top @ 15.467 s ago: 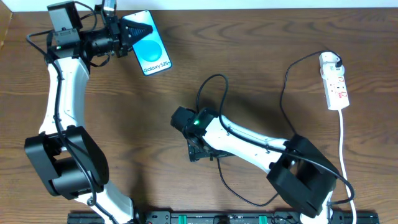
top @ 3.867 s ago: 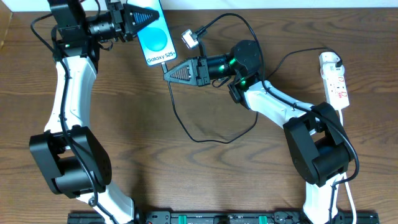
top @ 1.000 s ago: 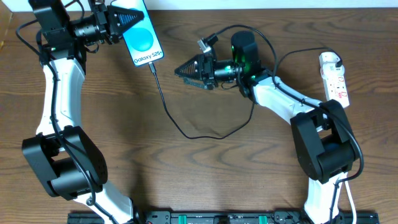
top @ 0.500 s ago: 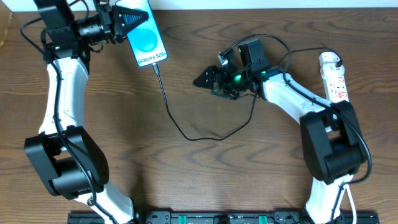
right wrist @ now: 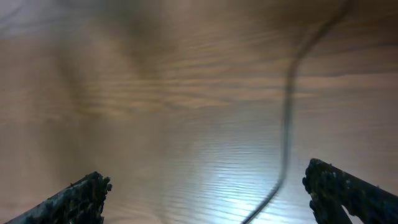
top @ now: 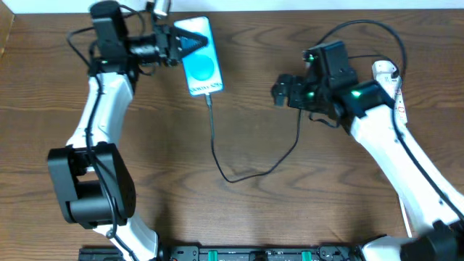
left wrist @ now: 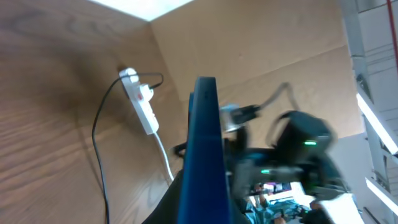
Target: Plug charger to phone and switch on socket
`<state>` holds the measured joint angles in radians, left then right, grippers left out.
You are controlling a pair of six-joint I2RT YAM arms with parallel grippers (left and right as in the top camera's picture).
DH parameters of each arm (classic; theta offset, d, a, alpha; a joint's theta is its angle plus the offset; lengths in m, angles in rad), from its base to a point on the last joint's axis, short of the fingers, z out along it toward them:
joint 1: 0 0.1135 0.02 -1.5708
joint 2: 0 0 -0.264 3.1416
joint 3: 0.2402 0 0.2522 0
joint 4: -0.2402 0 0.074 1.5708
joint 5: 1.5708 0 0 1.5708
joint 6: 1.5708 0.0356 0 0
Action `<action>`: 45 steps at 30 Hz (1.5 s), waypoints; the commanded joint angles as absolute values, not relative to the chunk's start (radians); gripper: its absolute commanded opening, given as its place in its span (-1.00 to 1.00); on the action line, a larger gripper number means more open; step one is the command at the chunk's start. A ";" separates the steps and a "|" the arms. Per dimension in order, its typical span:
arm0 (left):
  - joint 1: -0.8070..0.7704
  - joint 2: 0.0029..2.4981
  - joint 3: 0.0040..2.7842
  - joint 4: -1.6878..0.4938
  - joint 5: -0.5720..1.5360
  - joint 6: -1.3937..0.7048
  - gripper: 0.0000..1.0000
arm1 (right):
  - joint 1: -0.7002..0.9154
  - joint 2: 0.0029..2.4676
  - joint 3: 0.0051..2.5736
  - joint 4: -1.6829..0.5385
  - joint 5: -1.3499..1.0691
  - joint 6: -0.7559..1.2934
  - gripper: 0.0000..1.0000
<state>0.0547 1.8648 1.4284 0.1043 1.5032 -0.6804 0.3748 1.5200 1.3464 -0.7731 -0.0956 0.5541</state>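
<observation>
As seen from overhead, phone [top: 201,67]: upper centre-left of frame, screen up, bright blue w/ lighter circle, long axis running roughly top to bottom, slightly tilted.
Phone [left wrist: 202,155], L wrist view: edge-on, dark slim slab in centre of frame.
L claw [top: 180,45]: reaching in from left, pinching phone at its upper end; black triangular finger over screen's top-left corner.
Charger [top: 213,134]: tip meets phone's lower edge, looks seated; cable drops down frame, loops thru lower centre, climbs toward R arm [top: 384,138].
Charger [right wrist: 287,124], R wrist view: blurred dark line across wood, right of centre.
R claw [top: 279,93]: upper half, right of centre, well apart from phone.
R claw [right wrist: 208,190], own view: spread wide, nothing betw. fingers [right wrist: 81,196], only wood beneath.
Socket [top: 386,71]: upper right of frame, partly behind R arm, black plug at top end.
Socket [left wrist: 140,102], L wrist view: upper left-centre, white cord [left wrist: 166,165] trailing down frame.
Switch position: can't tell.
Table [top: 145,203]: brown wood grain.
</observation>
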 commanded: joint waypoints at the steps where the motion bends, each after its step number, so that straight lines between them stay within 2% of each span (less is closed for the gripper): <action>1: 0.021 1.886 1.409 0.110 1.467 -0.602 -0.85 | 0.372 1.443 1.355 -0.805 0.022 0.545 0.99; 10: -0.087 2.027 1.409 0.111 1.414 -0.587 -0.85 | 0.374 1.330 1.355 -0.886 0.024 0.545 0.99; 23: -0.216 2.199 1.409 0.109 1.269 -0.580 -0.86 | 0.374 1.327 1.354 -0.942 0.024 0.545 0.99; 39: -0.373 2.251 1.409 0.046 0.965 -0.579 -0.86 | 0.374 1.327 1.354 -0.984 0.024 0.544 0.98; 45: -0.384 2.252 1.409 0.011 0.947 -0.564 -0.85 | 0.374 1.327 1.354 -0.987 0.024 0.544 0.98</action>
<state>-0.3840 2.2482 1.4101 0.0139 0.9661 -0.5861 0.3740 1.3342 1.3464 -0.9836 0.0147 0.5541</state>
